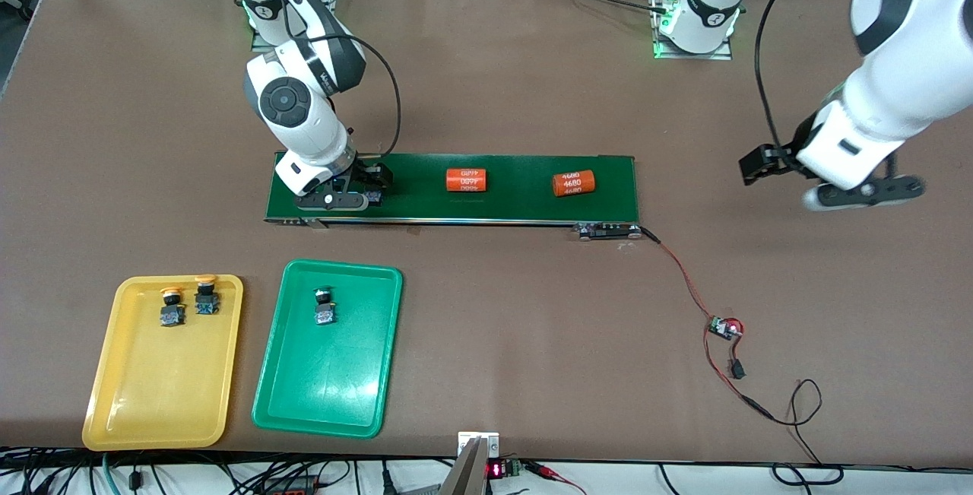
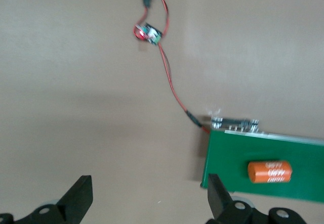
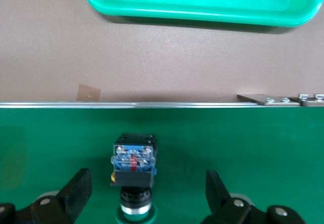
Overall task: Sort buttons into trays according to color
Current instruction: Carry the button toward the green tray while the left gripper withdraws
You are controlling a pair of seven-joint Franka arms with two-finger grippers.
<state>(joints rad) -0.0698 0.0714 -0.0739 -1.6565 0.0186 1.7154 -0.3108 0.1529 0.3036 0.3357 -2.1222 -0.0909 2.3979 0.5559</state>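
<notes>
My right arm is bent down over the belt (image 1: 532,189) at its right-arm end, wrist pointing straight at the surface. The right gripper (image 3: 147,193) sits low there, fingers (image 3: 76,186) spread wide with a green button (image 3: 132,164) lying between them, and I see a gap on both sides, so nothing is pinched. That button rests on its side on the belt, blue-black body toward the green tray (image 3: 202,6) and its green cap at the gripper's end.

My left arm hangs out past the belt's other end, forearm sloping down, waiting over bare table (image 1: 760,290). The left gripper (image 2: 147,198) is up in the air with its fingers (image 2: 78,196) spread and nothing between them. Its wrist view looks down on the belt's end, one orange cylinder (image 2: 270,172) and the small circuit board (image 2: 150,33) on its red wire (image 2: 169,80).

On the belt I count two cylinders, one mid-belt (image 1: 465,179) and one toward the left arm's end (image 1: 572,184).

Nearer the front camera lie the trays, side by side. The yellow tray (image 1: 152,396) holds two yellow buttons (image 1: 172,307) (image 1: 205,295) just beside each other near its belt-side edge. The green tray (image 1: 327,396) holds one green button (image 1: 324,306), also in its belt-side half.
</notes>
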